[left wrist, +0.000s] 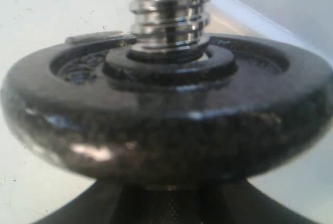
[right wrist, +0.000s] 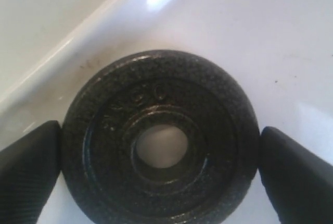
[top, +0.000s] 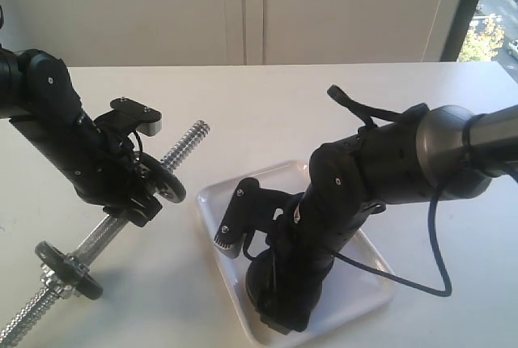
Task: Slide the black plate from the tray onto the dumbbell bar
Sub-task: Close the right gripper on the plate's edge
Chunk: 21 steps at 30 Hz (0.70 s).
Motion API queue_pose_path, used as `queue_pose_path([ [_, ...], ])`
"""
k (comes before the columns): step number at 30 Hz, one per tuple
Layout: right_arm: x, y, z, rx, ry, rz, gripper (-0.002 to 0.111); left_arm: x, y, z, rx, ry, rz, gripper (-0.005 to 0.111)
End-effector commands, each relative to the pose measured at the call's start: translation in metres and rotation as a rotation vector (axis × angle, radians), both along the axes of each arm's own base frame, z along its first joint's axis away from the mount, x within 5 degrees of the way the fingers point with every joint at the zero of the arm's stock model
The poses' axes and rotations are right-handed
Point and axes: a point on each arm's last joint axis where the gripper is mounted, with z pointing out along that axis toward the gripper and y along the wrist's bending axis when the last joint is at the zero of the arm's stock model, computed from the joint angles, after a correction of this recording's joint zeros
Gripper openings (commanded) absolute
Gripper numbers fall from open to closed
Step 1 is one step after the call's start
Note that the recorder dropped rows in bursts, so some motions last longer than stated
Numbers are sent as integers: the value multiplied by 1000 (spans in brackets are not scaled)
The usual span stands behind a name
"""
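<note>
The black plate [right wrist: 158, 140] lies flat on the white tray [right wrist: 250, 36], centre hole up. My right gripper [right wrist: 158, 166] straddles it, open, with one dark finger [right wrist: 28, 169] at its rim and the other [right wrist: 296, 174] a thin gap off. In the exterior view the right gripper [top: 275, 303] points down into the tray [top: 212, 202] and hides the plate. My left gripper [top: 139, 194] is shut on the knurled handle of the dumbbell bar [top: 184, 144], holding it tilted above the table. A worn disc [left wrist: 166, 125] sits on the bar [left wrist: 169, 10] just above the left gripper [left wrist: 171, 211].
A second dark disc [top: 69, 269] sits on the bar's lower threaded end near the table's front left. The bar's upper threaded end points up and to the right. A black cable [top: 433, 259] loops from the right arm over the tray's right side. A window [top: 494, 24] is at far right.
</note>
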Motion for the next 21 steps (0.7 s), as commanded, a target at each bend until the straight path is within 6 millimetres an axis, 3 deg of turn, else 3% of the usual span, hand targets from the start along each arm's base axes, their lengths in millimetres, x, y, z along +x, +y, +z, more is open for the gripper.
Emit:
queue_pose_path([
  [1, -9, -7, -13, -114, 99, 57, 21, 0, -4, 14, -57, -34, 31, 0],
  [5, -5, -4, -6, -129, 106, 72, 1, 0, -4, 14, -57, -34, 31, 0],
  [11, 9, 7, 14, -70, 25, 66, 0, 0, -4, 14, -57, -34, 31, 0],
  [14, 13, 11, 25, -14, -14, -18, 0, 0, -4, 14, -57, -34, 31, 0],
  [21, 14, 11, 43, 49, -64, -77, 0, 0, -4, 14, -57, -34, 31, 0],
])
